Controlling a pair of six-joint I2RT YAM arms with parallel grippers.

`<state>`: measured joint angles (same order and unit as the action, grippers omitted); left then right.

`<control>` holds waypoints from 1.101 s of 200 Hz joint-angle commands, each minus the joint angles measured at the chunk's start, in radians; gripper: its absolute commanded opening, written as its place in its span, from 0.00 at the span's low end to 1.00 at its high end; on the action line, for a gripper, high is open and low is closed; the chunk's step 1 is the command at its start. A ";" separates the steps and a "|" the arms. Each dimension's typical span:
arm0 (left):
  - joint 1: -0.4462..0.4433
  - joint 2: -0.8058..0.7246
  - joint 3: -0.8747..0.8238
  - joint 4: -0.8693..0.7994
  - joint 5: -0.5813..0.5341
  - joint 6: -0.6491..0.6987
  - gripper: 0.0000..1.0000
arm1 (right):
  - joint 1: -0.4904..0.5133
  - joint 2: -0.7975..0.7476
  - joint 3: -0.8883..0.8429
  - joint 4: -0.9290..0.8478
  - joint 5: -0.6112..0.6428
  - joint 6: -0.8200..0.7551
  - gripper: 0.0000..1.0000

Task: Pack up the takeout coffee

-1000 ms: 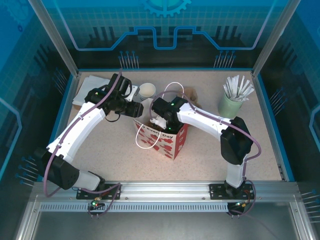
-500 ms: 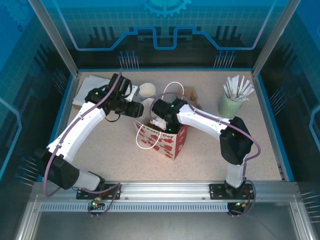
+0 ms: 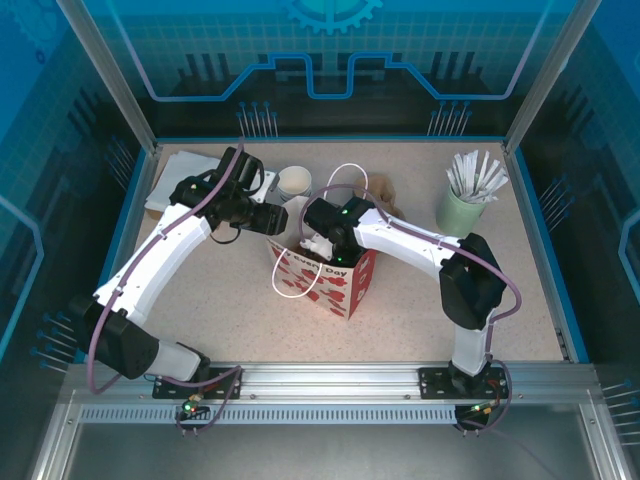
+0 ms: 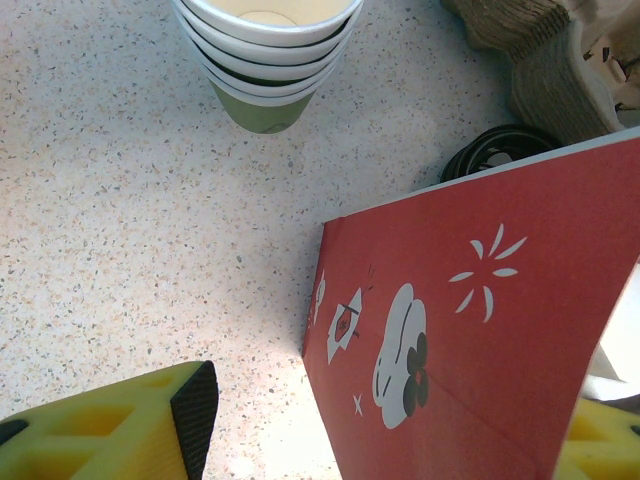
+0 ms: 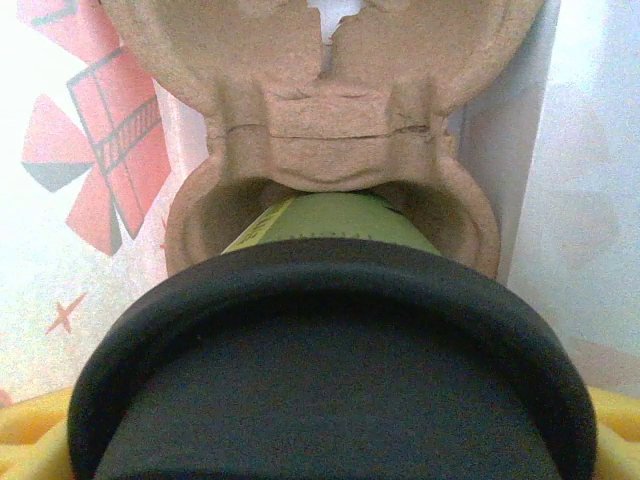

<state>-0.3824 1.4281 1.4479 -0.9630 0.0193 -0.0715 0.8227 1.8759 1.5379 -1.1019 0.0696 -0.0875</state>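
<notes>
2 grippers meet at the red gift bag at the table's centre. Right gripper clasps the takeout coffee at its black lid, green cup seated in a pulp carrier inside the bag. Left gripper stands wide, astride 1 bag wall.

Left hand spread; right hand clamped, pointing down.
</notes>
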 commanded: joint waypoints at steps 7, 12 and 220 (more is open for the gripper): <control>-0.003 0.009 0.016 -0.029 0.002 0.012 0.62 | -0.014 0.054 -0.035 -0.054 0.035 -0.018 0.77; -0.003 0.009 0.016 -0.031 0.004 0.011 0.62 | -0.014 0.054 -0.038 -0.052 0.035 -0.020 0.77; -0.020 -0.030 -0.021 -0.003 0.058 -0.007 0.48 | -0.040 -0.074 0.097 -0.055 -0.046 0.123 1.00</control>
<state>-0.3962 1.4269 1.4479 -0.9615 0.0616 -0.0727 0.8040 1.8549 1.5791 -1.1191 0.0410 -0.0097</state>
